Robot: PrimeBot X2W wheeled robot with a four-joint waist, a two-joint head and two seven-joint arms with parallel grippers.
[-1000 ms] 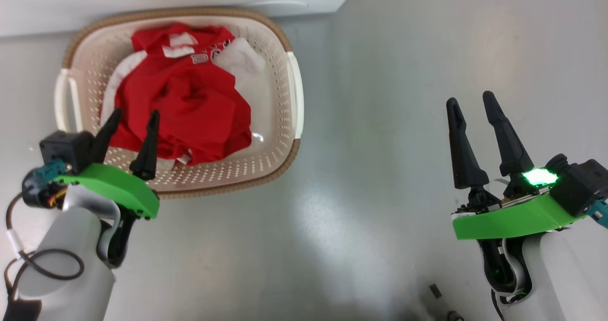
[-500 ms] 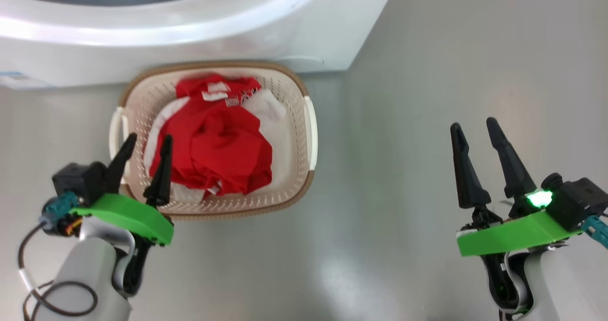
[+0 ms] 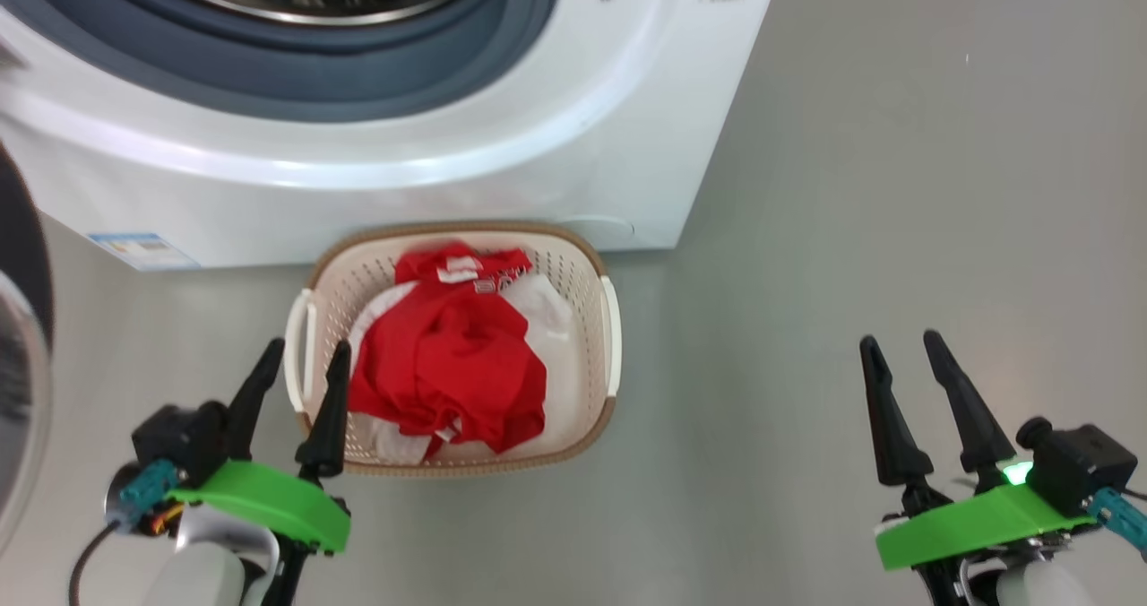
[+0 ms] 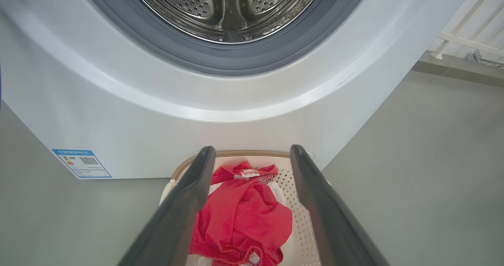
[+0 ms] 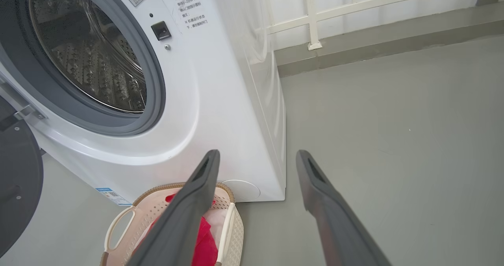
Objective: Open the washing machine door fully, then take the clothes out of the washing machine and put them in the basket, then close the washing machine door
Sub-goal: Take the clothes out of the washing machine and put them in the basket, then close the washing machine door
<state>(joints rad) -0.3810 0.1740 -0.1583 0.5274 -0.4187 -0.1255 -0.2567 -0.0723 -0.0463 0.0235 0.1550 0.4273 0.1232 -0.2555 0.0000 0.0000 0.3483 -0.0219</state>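
Note:
The red and white clothes [image 3: 448, 364] lie heaped in the cream basket [image 3: 602, 409], which stands on the floor right in front of the white washing machine [image 3: 502, 167]. The steel drum [image 4: 228, 6] looks bare behind its grey gasket. The washing machine door [image 3: 22, 355] hangs swung open at the far left, its black rim [image 5: 17, 179] also in the right wrist view. My left gripper [image 3: 300, 357] is open just outside the basket's near left corner, holding nothing. My right gripper [image 3: 901, 344] is open over bare floor, well right of the basket.
A blue label sticker [image 3: 143, 249] sits low on the machine's front. Grey floor [image 3: 851, 185] stretches to the right of the machine. A white railing and a raised kerb [image 5: 374, 41] run along the back beyond the machine's right side.
The head view has tilted up, so the machine's opening, drum and open door have come into view and the basket sits lower. Both grippers stay open and empty.

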